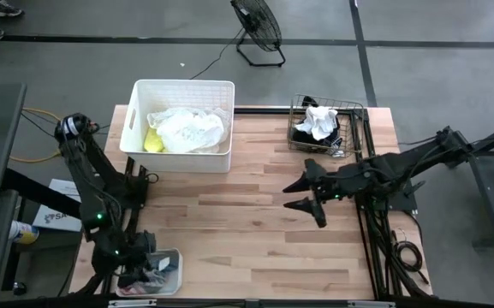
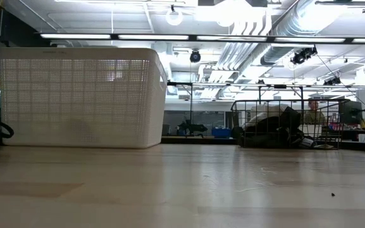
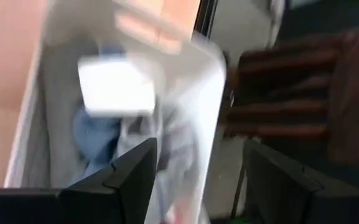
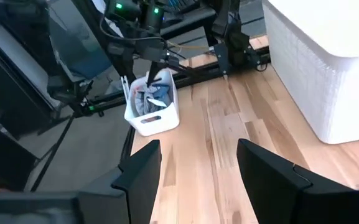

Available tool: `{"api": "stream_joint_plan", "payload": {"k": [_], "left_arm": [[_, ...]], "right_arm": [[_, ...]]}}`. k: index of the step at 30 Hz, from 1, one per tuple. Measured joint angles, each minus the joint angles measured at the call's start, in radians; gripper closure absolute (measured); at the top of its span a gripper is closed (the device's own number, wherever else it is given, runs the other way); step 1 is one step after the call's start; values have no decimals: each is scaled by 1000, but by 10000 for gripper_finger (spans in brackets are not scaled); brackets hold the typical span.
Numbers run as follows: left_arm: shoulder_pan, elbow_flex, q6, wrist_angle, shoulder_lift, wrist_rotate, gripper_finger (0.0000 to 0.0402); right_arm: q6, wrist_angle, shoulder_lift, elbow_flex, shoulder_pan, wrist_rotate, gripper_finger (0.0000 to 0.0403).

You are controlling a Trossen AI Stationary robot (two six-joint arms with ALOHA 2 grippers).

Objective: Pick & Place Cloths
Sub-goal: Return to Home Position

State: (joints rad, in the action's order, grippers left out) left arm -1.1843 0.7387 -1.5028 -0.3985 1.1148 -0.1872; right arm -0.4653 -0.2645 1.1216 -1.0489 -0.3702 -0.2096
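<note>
A small white bin [image 1: 168, 275] at the table's near left corner holds blue and grey cloths [image 3: 95, 134]. My left gripper [image 1: 140, 259] hangs open over it [image 3: 198, 177], with the bin's rim between its fingers; the right wrist view shows it dipping in from above [image 4: 155, 73]. A large white bin [image 1: 178, 128] at the far left holds white and neon yellow cloths [image 1: 187, 130]. White and black cloths [image 1: 319, 122] lie in a wire basket [image 1: 349, 109] at the far right. My right gripper [image 1: 305, 195] is open above the bare wood right of centre [image 4: 198, 165]. My left gripper is open over the small bin from above, pointing down. One finger [image 3: 129, 180] is above the cloths inside and the other is beyond the rim [image 3: 207, 93]. I cannot tell whether either finger touches cloth or rim.
Bare wood [image 1: 229, 222] stretches between the two arms. The large bin [image 2: 81, 95] and the wire basket [image 2: 283, 123] stand along the far edge. A black frame [image 1: 371, 231] runs along the table's right side. A floor fan [image 1: 259, 30] stands beyond the table.
</note>
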Motion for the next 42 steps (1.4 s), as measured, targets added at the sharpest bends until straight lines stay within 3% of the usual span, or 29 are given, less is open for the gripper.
{"api": "stream_joint_plan", "payload": {"k": [9, 12, 17, 26, 35, 42], "left_arm": [[2, 0, 60, -1, -138, -521, 169], [50, 0, 147, 2, -185, -626, 169], [217, 0, 358, 40, -253, -622, 169], [550, 1, 819, 308, -269, -505, 169], [748, 1, 972, 320, -313, -494, 169], [884, 1, 1047, 297, -343, -485, 169]], "right_arm": [[25, -155, -89, 0, 0, -84, 199], [25, -176, -123, 3, 1, -64, 199], [15, -132, -253, 96, 0, -23, 199], [-59, 40, -508, 367, 0, -53, 199], [-61, 222, -699, 595, 0, -49, 199], [-54, 240, -865, 696, 28, -43, 199]]}}
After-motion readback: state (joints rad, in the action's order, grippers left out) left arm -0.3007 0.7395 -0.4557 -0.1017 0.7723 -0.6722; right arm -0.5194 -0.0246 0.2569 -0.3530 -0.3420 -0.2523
